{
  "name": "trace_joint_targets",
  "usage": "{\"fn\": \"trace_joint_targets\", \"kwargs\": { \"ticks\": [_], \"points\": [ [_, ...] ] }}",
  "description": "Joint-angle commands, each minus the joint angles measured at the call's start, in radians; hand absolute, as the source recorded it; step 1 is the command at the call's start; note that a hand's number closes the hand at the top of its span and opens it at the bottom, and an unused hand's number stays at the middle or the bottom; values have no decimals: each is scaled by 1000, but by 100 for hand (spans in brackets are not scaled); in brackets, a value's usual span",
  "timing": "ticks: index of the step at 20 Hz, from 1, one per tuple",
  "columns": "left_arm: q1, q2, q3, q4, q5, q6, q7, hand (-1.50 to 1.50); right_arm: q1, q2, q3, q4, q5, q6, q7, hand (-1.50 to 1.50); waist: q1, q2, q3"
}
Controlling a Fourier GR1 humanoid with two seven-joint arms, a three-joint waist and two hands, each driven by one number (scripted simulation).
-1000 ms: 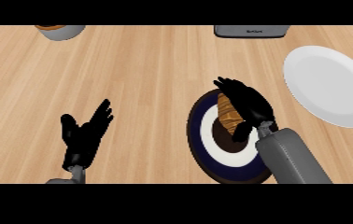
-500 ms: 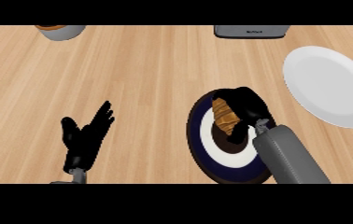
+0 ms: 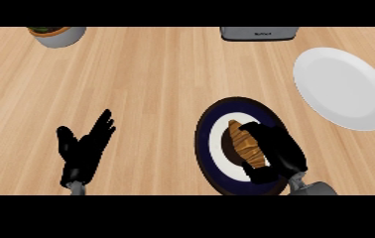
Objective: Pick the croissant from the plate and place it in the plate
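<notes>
Right hand (image 3: 273, 150) curled around the croissant (image 3: 244, 144) on the dark plate (image 3: 212, 133).
A partial hold could let it slip before reaching the white plate (image 3: 333, 86) at 1 o'clock.

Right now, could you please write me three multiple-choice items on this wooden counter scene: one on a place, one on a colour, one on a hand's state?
1. Where does the golden-brown croissant lie?
A. on the dark blue plate with a white ring
B. on the plain white plate
C. on bare wood

2. Which colour is the plate at the right edge?
A. blue
B. white
C. grey

3. How is the left hand?
A. curled round the croissant
B. open, holding nothing
C. on a plate

A: it rests there under the right hand.
B: plain white.
B: fingers straight, over bare wood.
</notes>
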Motion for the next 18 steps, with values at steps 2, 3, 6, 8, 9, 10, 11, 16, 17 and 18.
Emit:
{"fn": "trace_joint_targets", "kwargs": {
  "ticks": [2, 3, 6, 8, 9, 10, 11, 16, 17, 18],
  "points": [
    [-33, 2, 15, 6, -9, 19, 12, 0, 298, -6, 21, -279, -46, -118, -21, 150, -12, 8, 4],
    [6, 15, 10, -15, 7, -12, 18, 0, 286, 24, 8, -320, -78, -148, -30, 150, -6, 7, 5],
    [-7, -8, 3, 28, -12, 7, -17, 0, 324, 32, -30, -420, -121, -270, -100, 150, -9, 8, 5],
    [4, 32, 26, -2, 11, -27, -2, 0, 369, 45, -36, -543, -120, -281, -57, 150, -2, 7, 4],
    [56, 19, 19, -51, 25, -26, 1, 0, 429, 25, -78, -558, -172, -326, -110, 150, 3, 6, 5],
    [1, -12, -18, -18, -19, 4, 8, 0, 415, 46, -73, -593, -177, -293, -64, 150, 7, 11, 5],
    [0, -41, -26, 6, -39, 36, -20, 0, 447, 55, -94, -629, -239, -295, -71, 150, 1, 11, 5],
    [-27, -23, -29, -23, -31, 15, 35, 0, 446, 68, -287, -623, -460, -322, -88, 150, 13, 13, 6],
    [-3, -5, -12, 6, -11, -24, -3, 0, 435, 63, -326, -643, -484, -303, -52, 150, 17, 14, 5],
    [5, -29, -40, -40, -26, 0, 25, 0, 390, 104, -300, -572, -484, -319, -50, 150, 25, 15, 5]
  ]
}}
